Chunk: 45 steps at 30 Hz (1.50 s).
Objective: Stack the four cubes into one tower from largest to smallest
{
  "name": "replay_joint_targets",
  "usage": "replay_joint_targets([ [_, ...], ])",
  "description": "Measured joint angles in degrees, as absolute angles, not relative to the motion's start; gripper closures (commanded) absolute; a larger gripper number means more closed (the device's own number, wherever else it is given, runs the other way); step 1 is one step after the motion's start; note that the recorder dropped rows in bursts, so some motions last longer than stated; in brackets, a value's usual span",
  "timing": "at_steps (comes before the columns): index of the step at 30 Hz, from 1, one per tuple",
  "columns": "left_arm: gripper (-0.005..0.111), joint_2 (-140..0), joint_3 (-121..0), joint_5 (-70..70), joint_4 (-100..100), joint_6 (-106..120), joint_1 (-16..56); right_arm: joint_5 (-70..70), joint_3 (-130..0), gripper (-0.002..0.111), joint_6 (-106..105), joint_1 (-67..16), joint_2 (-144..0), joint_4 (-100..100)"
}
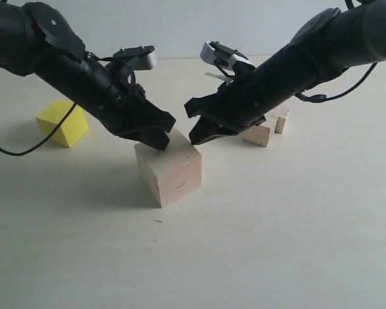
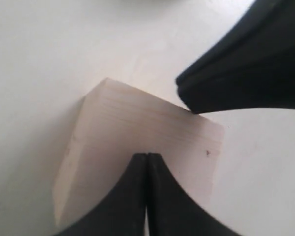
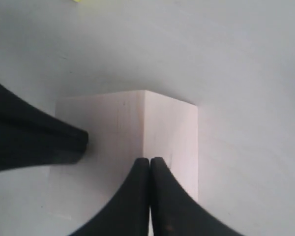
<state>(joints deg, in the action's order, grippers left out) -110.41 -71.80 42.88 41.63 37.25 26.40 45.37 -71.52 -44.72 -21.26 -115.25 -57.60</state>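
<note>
The large pale wooden cube point(image 1: 169, 170) stands in the middle of the table. My left gripper point(image 1: 162, 143) is shut and empty, with its tip at the cube's top left edge. My right gripper point(image 1: 196, 138) is also shut and empty, just off the cube's top right corner. In the left wrist view the shut left gripper point(image 2: 147, 156) lies over the cube point(image 2: 137, 128). In the right wrist view the shut right gripper point(image 3: 150, 160) lies over the cube point(image 3: 132, 123). The yellow cube point(image 1: 62, 122) sits far left. Two smaller wooden cubes point(image 1: 260, 133) point(image 1: 282, 120) sit behind the right arm, partly hidden.
The pale table point(image 1: 276, 244) stretches towards the front with nothing on it there. A black cable point(image 1: 26, 149) trails from the left arm past the yellow cube. A white wall point(image 1: 180, 26) lies beyond the table's far edge.
</note>
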Motion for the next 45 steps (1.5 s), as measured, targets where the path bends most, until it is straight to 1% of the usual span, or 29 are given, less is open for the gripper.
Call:
replay_joint_targets([
  [6, 0.107, -109.5, -71.8, 43.16, 41.62, 37.25, 23.2, 45.17, -71.52, 0.108, -42.2, -21.26, -115.25, -53.66],
  [13, 0.107, -99.7, -71.35, 44.53, 40.8, 34.04, 23.04, 44.05, -71.52, 0.108, -41.39, -21.26, -112.99, -53.02],
  [15, 0.107, -98.34, -69.72, 44.7, 40.22, 32.63, 23.04, 44.0, -71.52, 0.108, -40.61, -21.26, -112.1, -52.74],
  [21, 0.107, -97.94, -59.15, 44.19, 39.73, 31.0, 23.04, 44.56, -71.52, 0.108, -33.42, -21.26, -110.74, -45.6],
  [26, 0.107, -97.94, -53.43, 42.08, 44.05, 34.11, 23.04, 47.99, -71.52, 0.108, -30.96, -21.26, -110.67, -43.88],
  [33, 0.107, -98.19, -52.57, 36.57, 47.74, 37.1, 23.04, 57.99, -71.52, 0.108, -29.16, -21.26, -110.67, -44.21],
  [37, 0.107, -99.91, -52.54, 33.84, 48.07, 38.13, 23.04, 62.22, -71.52, 0.108, -28.52, -23.1, -110.67, -44.37],
  [39, 0.107, -101.11, -52.54, 33.3, 48.2, 38.59, 23.04, 62.73, -71.52, 0.108, -28.52, -25.26, -110.67, -44.24],
  [45, 0.107, -103.31, -52.54, 31.29, 51.16, 41.7, 23.04, 58.75, -71.52, 0.108, -26.17, -32.74, -110.67, -40.26],
])
